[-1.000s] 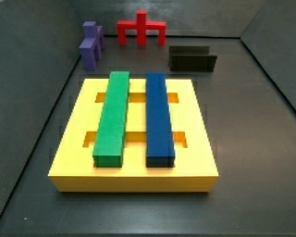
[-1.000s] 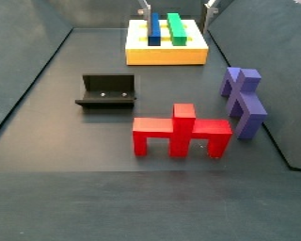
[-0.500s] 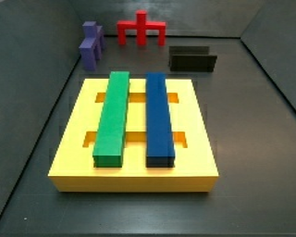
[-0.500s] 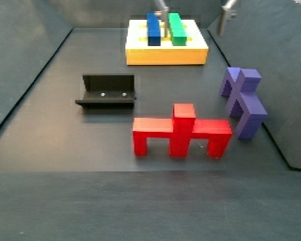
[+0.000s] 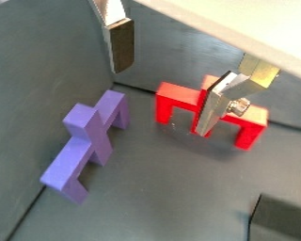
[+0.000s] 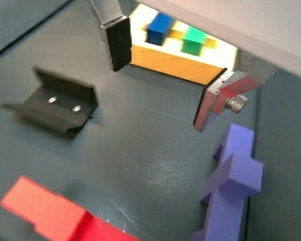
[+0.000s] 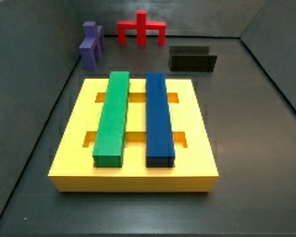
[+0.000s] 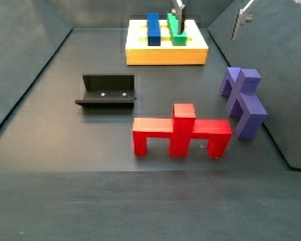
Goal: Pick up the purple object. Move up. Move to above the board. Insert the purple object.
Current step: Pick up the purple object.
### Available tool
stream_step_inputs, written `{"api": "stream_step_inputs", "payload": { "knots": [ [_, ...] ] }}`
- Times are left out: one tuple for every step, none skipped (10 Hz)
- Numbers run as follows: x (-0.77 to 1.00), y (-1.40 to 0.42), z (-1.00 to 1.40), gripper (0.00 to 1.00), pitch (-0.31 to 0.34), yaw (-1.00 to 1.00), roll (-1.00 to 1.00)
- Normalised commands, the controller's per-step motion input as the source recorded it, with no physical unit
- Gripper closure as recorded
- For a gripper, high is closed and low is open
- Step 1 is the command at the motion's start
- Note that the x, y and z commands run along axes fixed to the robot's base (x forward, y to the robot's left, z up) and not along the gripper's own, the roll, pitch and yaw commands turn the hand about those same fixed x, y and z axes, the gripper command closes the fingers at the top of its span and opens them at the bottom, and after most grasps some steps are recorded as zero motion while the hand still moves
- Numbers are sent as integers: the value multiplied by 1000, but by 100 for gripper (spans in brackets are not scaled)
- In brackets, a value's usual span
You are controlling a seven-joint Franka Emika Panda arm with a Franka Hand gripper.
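Observation:
The purple object [image 8: 244, 99] lies on the dark floor by the right wall, next to the red piece [image 8: 181, 132]. It also shows in a side view [image 7: 90, 46] and in both wrist views [image 5: 87, 146] [image 6: 235, 179]. The yellow board [image 7: 74, 139] carries a green bar [image 7: 111, 116] and a blue bar [image 7: 159, 116]; it also shows in a side view [image 8: 166, 55] and a wrist view [image 6: 172, 58]. My gripper [image 8: 210, 25] hangs open and empty in the air, between the board and the purple object. Its fingers [image 5: 119, 42] are wide apart.
The red bridge-shaped piece [image 5: 210, 108] stands close to the purple object. The fixture [image 8: 106, 92] stands on the floor left of them, and shows in a wrist view [image 6: 53, 102]. Dark walls border the floor on both sides.
My gripper has moved right and slightly down in the side view, away from the board and toward the purple object. The pieces have not moved.

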Motion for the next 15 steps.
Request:
{"api": "stream_step_inputs", "payload": {
  "knots": [
    [-43, 0, -26, 0, -1, -1000, 0],
    [-31, 0, -40, 0, 0, -1000, 0],
    [-26, 0, -37, 0, 0, -1000, 1],
    [-20, 0, -43, 0, 0, -1000, 0],
    [0, 0, -97, 0, 0, -1000, 0],
    [-3, 0, -123, 0, 4, -1000, 0],
    [-206, 0, -220, 0, 0, -969, 0],
    [-206, 0, -234, 0, 0, -969, 0],
    [-206, 0, -243, 0, 0, -971, 0],
    [-209, 0, -257, 0, 0, -971, 0],
    [-306, 29, -343, 0, -26, -934, 0],
    [-451, 49, -351, 0, -36, -820, 0],
    [-443, 69, -346, 0, -34, -840, 0],
    [-437, 71, -346, 0, -33, -846, 0],
    [-469, 69, -306, 0, -27, -817, 0]
  ]
}}
